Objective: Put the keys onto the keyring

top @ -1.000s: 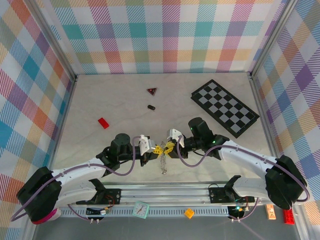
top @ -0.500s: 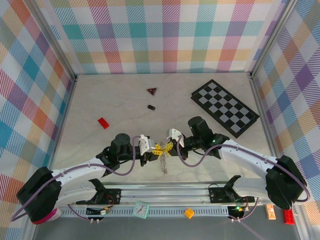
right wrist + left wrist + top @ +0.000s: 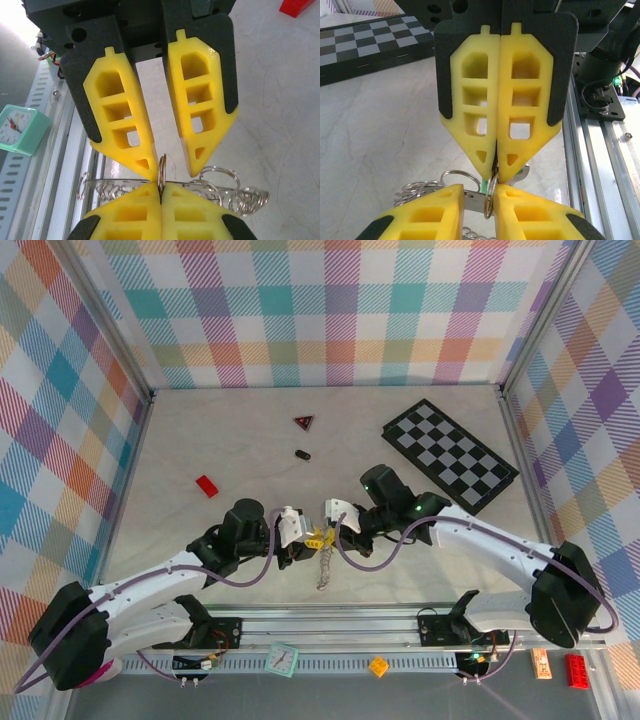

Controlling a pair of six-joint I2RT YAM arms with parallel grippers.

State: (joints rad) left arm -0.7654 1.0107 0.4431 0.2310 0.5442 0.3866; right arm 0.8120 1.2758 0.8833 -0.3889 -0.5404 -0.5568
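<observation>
keyring (image 3: pixel 161 172): a thin metal ring seen edge-on, held up off the surface between the two pincers; in the left wrist view (image 3: pixel 491 194) it stands upright at the meeting fingertips.
keys (image 3: pixel 114 190): a silvery bunch of loops and toothed pieces just behind the ring; from above (image 3: pixel 323 570) it trails as a thin strand from the pincers toward the near edge.
right pincer (image 3: pixel 161 186): clenched, its yellow pads pressed flat together on the keyring; in the left wrist view (image 3: pixel 496 172) its tips pinch the top of the ring.
left pincer (image 3: pixel 171 169): released, pads apart, one on each side of the ring with a gap on one side only; its own view (image 3: pixel 487 197) shows the ring standing between the pads.
both pincers from above: tip to tip at the near middle of the surface, left pincer (image 3: pixel 307 540), right pincer (image 3: pixel 329 532).
surface (image 3: pixel 200 440): pale, marbled.
chequered board (image 3: pixel 450 455): far right, flat, at a slant.
dark red triangle (image 3: pixel 304 422): far middle.
small black oval piece (image 3: pixel 302 454): just nearer than the triangle.
red brick (image 3: pixel 207 486): left of centre, well apart from the pincers.
teal clock (image 3: pixel 20 127): on the rail below the near edge.
</observation>
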